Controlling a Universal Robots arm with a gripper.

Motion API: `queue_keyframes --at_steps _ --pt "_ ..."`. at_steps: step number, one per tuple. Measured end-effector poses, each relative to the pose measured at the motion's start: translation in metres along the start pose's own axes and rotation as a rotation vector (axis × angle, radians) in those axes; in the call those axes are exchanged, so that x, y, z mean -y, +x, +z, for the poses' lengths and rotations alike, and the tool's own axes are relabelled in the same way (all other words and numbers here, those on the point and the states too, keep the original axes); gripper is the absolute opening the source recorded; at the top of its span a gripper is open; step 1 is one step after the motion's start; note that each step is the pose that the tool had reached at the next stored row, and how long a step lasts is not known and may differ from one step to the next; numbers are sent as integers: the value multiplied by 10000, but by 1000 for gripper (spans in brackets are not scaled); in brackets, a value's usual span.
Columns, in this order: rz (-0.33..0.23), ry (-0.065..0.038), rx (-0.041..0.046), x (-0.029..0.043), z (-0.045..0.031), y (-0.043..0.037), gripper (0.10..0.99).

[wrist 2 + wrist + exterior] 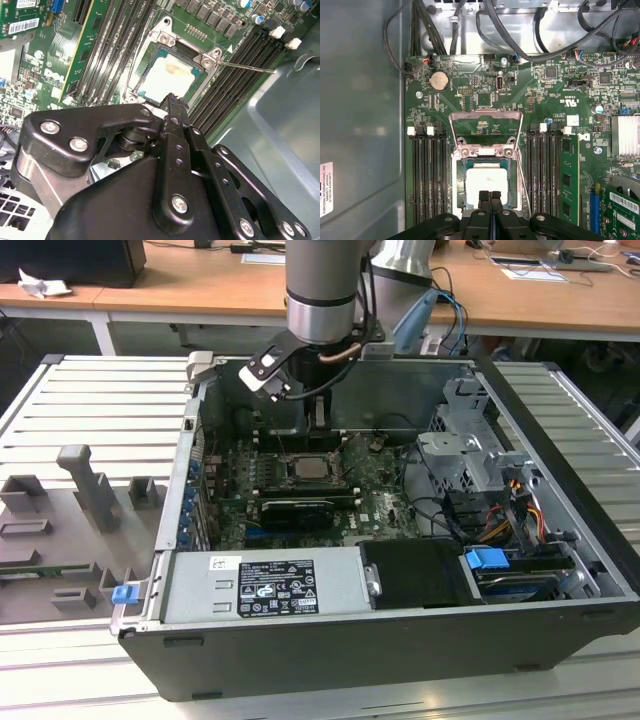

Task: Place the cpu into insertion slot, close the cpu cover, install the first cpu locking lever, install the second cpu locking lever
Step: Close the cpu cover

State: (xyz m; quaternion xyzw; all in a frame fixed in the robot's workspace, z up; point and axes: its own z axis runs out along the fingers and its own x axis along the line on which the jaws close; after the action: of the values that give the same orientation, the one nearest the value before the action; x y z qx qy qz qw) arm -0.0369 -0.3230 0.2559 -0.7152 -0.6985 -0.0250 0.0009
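The cpu (pixel 486 184), a pale square chip, lies flat in the insertion slot (pixel 460 175) on the green motherboard; it also shows in the second wrist view (pixel 170 75) and the exterior view (pixel 305 468). The cpu cover (pixel 486 115), a thin silvery frame, is swung back open off the socket. A thin wire locking lever (pixel 245 66) sticks out free beside the socket. My gripper (pixel 490 194) is shut with nothing between its black fingers (pixel 172 100). It hangs just over the chip's near edge; contact cannot be judged. In the exterior view the gripper (pixel 316 418) reaches down into the open case.
Long black memory slots (pixel 427 175) flank the socket on both sides, with a green card (pixel 568 180) beyond. Cable bundles (pixel 520 30) cross the board's far end. The case wall (pixel 360 125), power supply (pixel 265 585) and drive bay (pixel 470 455) hem the board in.
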Motion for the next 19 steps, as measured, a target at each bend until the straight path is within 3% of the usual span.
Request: queue_keyframes --at_steps 11,19 --pt "0 0 -1 -6 -170 6 106" --pt "0 0 -1 -13 -377 14 106"
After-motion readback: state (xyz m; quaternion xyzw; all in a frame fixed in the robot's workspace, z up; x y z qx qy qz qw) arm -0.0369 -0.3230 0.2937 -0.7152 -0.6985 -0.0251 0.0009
